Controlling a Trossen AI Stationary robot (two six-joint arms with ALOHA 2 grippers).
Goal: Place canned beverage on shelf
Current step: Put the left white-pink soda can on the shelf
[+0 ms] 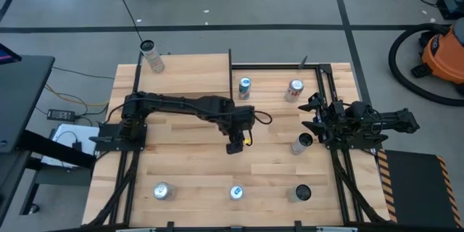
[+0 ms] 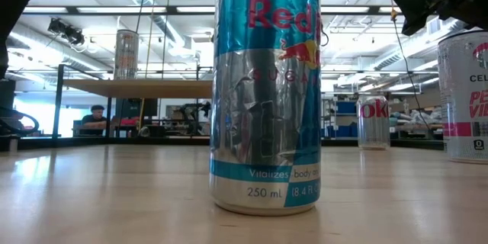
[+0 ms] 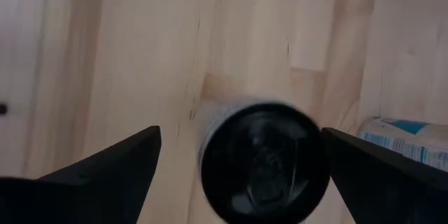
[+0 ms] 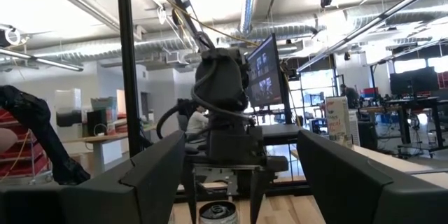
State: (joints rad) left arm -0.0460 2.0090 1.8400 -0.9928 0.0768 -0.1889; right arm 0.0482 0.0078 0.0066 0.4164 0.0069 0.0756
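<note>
The can [image 3: 262, 157] stands upright near the centre of the tabletop [image 1: 188, 167]. The left end effector [image 1: 233, 145] hangs right over it, released, with one finger on either side of the can's top and not touching it. In the high view the arm hides the can.

The shelf [image 1: 192, 64] sits at the tabletop's 11 o'clock corner, raised on thin black rods, and already carries another can [image 1: 151, 56] at its 9 o'clock end.

The right end effector [image 1: 313, 116] waits at the 3 o'clock edge, fingers apart and holding nothing.

As for handling, the can is probably thin-walled aluminium: stiff enough if full, easily dented if empty, and smooth, so it could slip. Whether it is full cannot be told.

The best hold is likely across the straight wall, a little below the rim. There the pads meet parallel sides rather than the tapered shoulder. The squeeze should be moderate, and the can kept upright during the lift.
</note>
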